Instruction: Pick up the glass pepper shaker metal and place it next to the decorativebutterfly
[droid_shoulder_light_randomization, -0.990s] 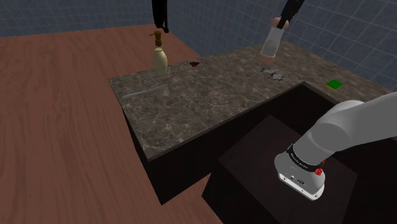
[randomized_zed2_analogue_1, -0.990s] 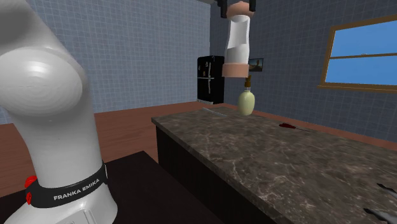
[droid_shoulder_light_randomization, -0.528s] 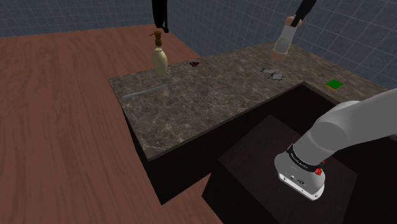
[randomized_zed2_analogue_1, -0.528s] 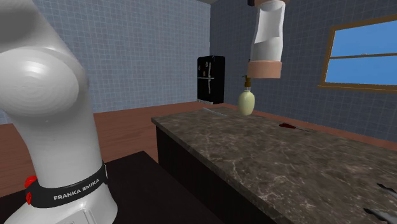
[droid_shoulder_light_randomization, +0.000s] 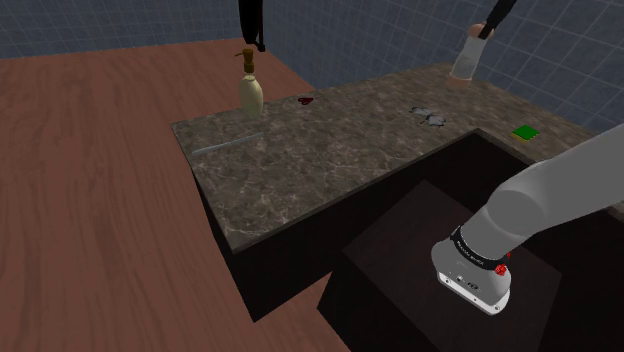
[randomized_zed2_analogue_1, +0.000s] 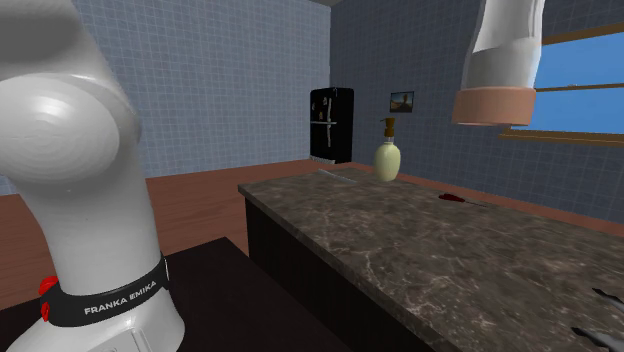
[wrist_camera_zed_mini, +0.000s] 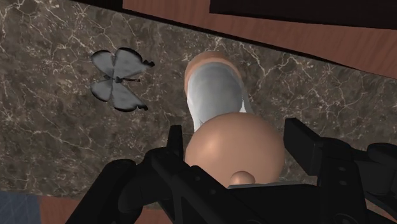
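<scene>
Tool (wrist_camera_zed_mini: 234, 145) clenched on the pepper shaker (wrist_camera_zed_mini: 215, 95). 2 black fingers (wrist_camera_zed_mini: 174, 139) press its near pinkish end from both sides. The pale grey-white body points away from the tool to a 2nd pinkish end. The shaker is in the air above the table (wrist_camera_zed_mini: 51, 146), not touching it.

Shoulder view: the pepper shaker (droid_shoulder_light_randomization: 467, 60) hangs tilted over the table's far right part, with the tool (droid_shoulder_light_randomization: 484, 28) above it at the top edge. Second exterior view: the pepper shaker (randomized_zed2_analogue_1: 503, 60) is high at the upper right, pinkish end lowest, well above the table (randomized_zed2_analogue_1: 400, 250).

The butterfly (wrist_camera_zed_mini: 119, 81), grey with dark edges, lies flat on the dark marbled table, beside the shaker's far end as seen along the tool and apart from it. In the shoulder view the butterfly (droid_shoulder_light_randomization: 430, 115) sits on the table (droid_shoulder_light_randomization: 300, 170) nearer than the hanging shaker.

1 cream soap bottle (droid_shoulder_light_randomization: 249, 90) with a pump stands upright at the table's far left corner. A small red item (droid_shoulder_light_randomization: 303, 100) is near it on the right, and a green flat item (droid_shoulder_light_randomization: 525, 132) lies at the right edge.

The white arm (droid_shoulder_light_randomization: 540, 200) rises from the dark stand (droid_shoulder_light_randomization: 420, 260) at the lower right. The floor (droid_shoulder_light_randomization: 100, 200) is brown wood.

Second exterior view: a black fridge (randomized_zed2_analogue_1: 330, 125) stands at the far wall, a small picture (randomized_zed2_analogue_1: 402, 99) hangs beside it, and a window (randomized_zed2_analogue_1: 585, 85) is at the right.
</scene>
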